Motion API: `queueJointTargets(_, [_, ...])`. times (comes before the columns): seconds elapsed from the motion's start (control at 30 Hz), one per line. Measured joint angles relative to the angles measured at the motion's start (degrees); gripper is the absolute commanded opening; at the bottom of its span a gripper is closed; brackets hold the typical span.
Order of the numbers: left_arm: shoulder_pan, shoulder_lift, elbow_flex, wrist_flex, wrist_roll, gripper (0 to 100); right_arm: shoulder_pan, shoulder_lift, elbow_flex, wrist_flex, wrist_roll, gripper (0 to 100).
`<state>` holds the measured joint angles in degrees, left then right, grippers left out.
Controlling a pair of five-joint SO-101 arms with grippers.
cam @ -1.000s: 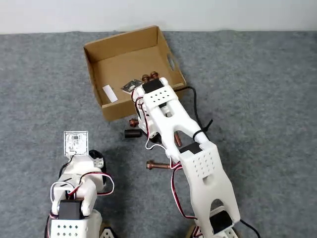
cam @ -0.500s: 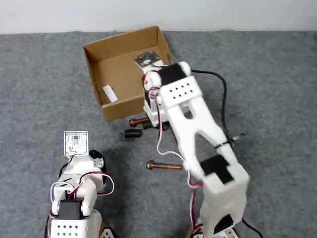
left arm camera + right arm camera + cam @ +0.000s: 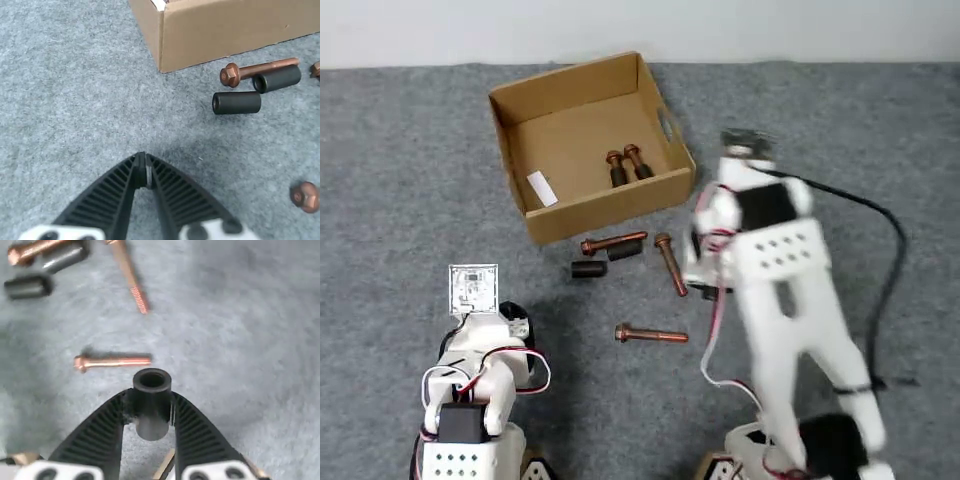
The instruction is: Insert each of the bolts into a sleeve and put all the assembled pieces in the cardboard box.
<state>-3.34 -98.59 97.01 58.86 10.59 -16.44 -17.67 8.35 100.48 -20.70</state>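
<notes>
My right gripper (image 3: 149, 401) is shut on a black sleeve (image 3: 151, 382), held upright above the carpet; in the high view it hangs right of the loose parts (image 3: 706, 288). Below it lies a copper bolt (image 3: 112, 361) (image 3: 651, 335). Two more bolts (image 3: 615, 242) (image 3: 670, 263) and two black sleeves (image 3: 588, 269) (image 3: 625, 251) lie in front of the cardboard box (image 3: 515, 110). Two bolts in sleeves (image 3: 628, 165) rest inside the box. My left gripper (image 3: 144, 169) is shut and empty, low over the carpet, short of a sleeve (image 3: 236, 102).
Grey carpet covers the whole table. A white label (image 3: 541, 188) lies in the box. The left arm (image 3: 475, 385) stays at the near left edge. A black cable (image 3: 880, 215) trails off the right arm. Open carpet lies to the right.
The right arm has swung away from over the box, to the right and nearer, uncovering the two assembled pieces in the box. The left arm has not moved.
</notes>
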Motion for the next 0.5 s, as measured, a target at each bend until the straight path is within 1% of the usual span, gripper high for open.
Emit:
queueJointTargets(0.13, [0.00, 0.00, 0.00, 0.00, 1.32, 0, 8.00, -8.09, 6.95, -1.05, -0.62, 0.9])
queueJointTargets(0.3, [0.00, 0.00, 0.00, 0.00, 8.44, 0, 17.05, -18.81, 18.20, -4.31, -0.62, 0.9])
queueJointTargets(0.4, [0.00, 0.00, 0.00, 0.00, 9.14, 0, 19.87, -25.67, 25.14, -5.45, -0.62, 0.9])
queueJointTargets(0.5, [0.00, 0.00, 0.00, 0.00, 9.23, 0, 21.10, -32.97, 32.35, -5.98, -0.62, 0.9])
